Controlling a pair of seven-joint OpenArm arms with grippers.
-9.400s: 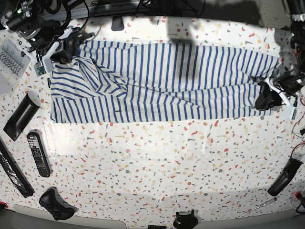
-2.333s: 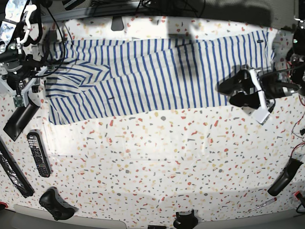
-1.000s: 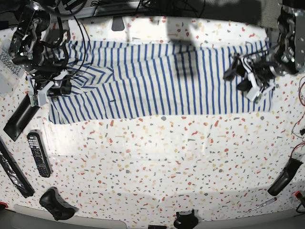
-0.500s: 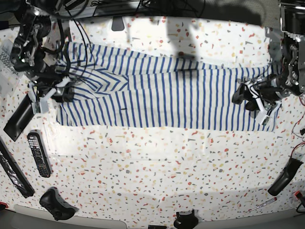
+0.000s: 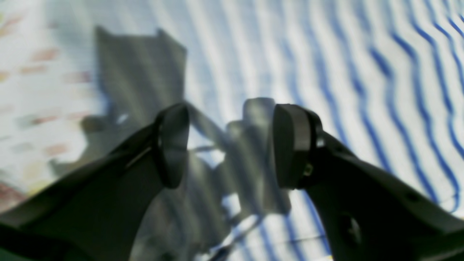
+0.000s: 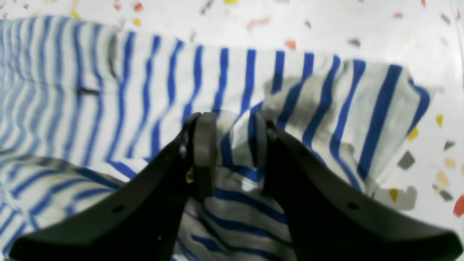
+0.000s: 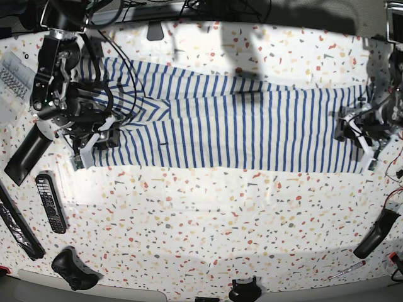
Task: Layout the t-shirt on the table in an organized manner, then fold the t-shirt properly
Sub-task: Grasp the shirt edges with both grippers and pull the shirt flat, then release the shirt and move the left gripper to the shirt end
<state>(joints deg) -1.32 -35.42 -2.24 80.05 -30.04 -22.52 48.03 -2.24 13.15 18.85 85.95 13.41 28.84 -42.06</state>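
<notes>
One t-shirt point(image 7: 233, 129), two claws, one table point(image 7: 208, 220).

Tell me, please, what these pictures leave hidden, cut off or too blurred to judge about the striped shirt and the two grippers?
- Left wrist view: the white blue-striped cloth t-shirt and speckled terrazzo table are blurred; whether the open left gripper touches the cloth is unclear.
- Right wrist view: the right gripper hides part of the cloth.
- Base view: the right arm covers the shirt's end; the black remote control's buttons are too small to read.

Bright overhead light, wrist views seemingly motion-blurred
</notes>
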